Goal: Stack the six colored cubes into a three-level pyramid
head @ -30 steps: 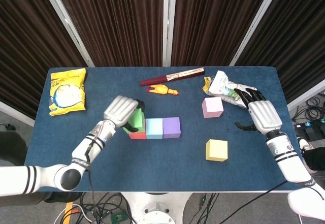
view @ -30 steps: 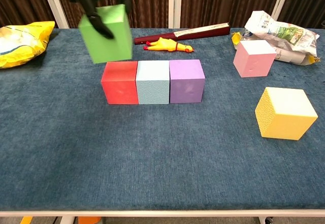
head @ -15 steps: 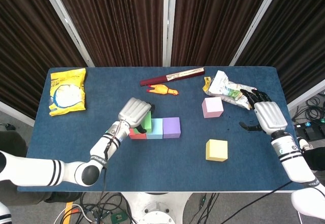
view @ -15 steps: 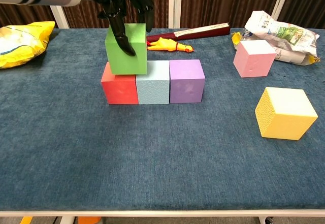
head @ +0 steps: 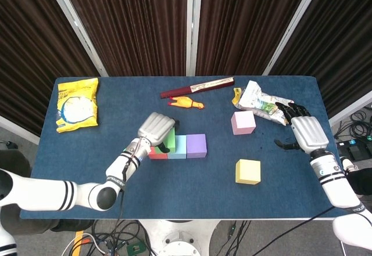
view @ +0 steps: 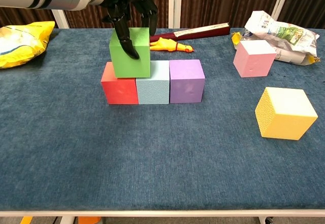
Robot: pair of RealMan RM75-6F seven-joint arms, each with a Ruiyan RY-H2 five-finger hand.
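Our left hand (view: 129,10) grips the green cube (view: 130,52) from above, fingers curled down its faces — it sits over the seam between the red cube (view: 119,84) and light blue cube (view: 153,83). Our right hand (head: 305,131) hovers spread, empty, nearer the pink cube (head: 243,122)

My blue table (view: 61,148), red cube (view: 119,83), light-blue cube (view: 153,84), purple cube (view: 186,81) mid-table, yellow cube (view: 285,113) at four o'clock, pink cube (view: 253,58) at two
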